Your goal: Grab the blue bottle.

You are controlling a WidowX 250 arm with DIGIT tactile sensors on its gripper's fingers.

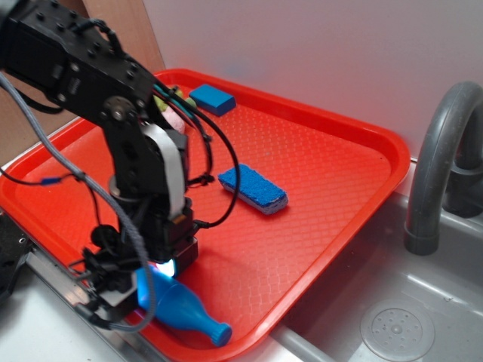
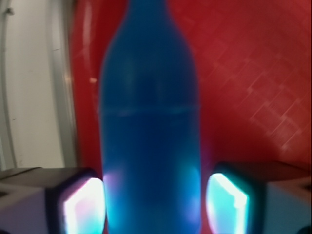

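Bottle first: I see the blue bottle (image 1: 181, 308) lying on its side at the red tray's (image 1: 332, 173) near edge, mouth pointing right. My gripper (image 2: 155, 197) straddles its fat base, fingers (image 2: 226, 200) spread either side, not clamped. A blue sponge (image 1: 253, 188) and blue block (image 1: 212, 99) lie well apart. The arm reaches steeply down.

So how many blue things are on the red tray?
3: the blue bottle lying at the tray's near edge under the gripper, the blue sponge mid-tray, the blue block at the far edge. The arm may hide more.
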